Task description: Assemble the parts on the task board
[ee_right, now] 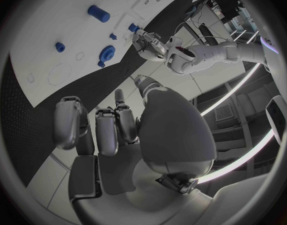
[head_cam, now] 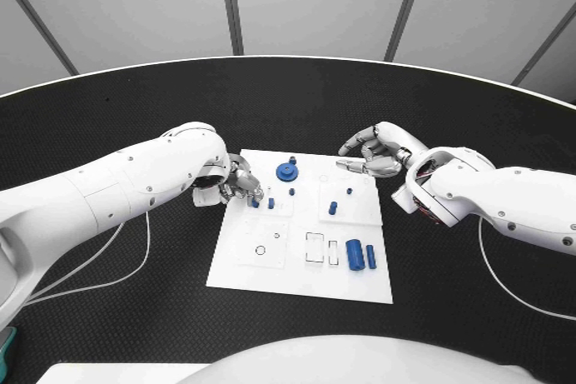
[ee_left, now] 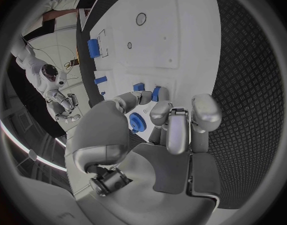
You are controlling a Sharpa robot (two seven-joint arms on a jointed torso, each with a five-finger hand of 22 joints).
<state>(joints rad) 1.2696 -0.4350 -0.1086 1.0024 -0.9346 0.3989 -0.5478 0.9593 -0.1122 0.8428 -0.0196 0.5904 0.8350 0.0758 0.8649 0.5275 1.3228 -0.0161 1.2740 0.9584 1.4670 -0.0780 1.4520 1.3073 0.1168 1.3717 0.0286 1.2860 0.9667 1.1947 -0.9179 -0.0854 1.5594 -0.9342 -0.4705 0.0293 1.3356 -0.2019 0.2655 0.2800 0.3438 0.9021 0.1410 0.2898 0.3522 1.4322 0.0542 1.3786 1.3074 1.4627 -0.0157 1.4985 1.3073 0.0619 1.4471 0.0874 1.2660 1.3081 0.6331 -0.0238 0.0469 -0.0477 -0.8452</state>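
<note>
The white task board [head_cam: 300, 271] lies in the middle of the black table. My left hand [head_cam: 234, 184] hangs over its left far part, and its thumb and a fingertip pinch a small blue peg [head_cam: 255, 203] [ee_left: 157, 93]. A second peg [head_cam: 271, 204] [ee_left: 138, 87] stands just beside it. The blue gear [head_cam: 287, 171] [ee_left: 138, 121] [ee_right: 107, 52] sits at the board's far edge. My right hand [head_cam: 378, 155] [ee_right: 112, 130] hovers at the far right corner with loosely bent fingers and nothing in it. Two blue cylinders [head_cam: 355, 255] [ee_left: 93, 48] lie near the board's right front.
Another blue peg [head_cam: 333, 207] stands right of the board's middle, with a tiny blue stud [head_cam: 350, 189] beyond it. White cables [head_cam: 114, 251] run over the table beside my left arm. The table's pale rim [head_cam: 288, 59] curves across the back.
</note>
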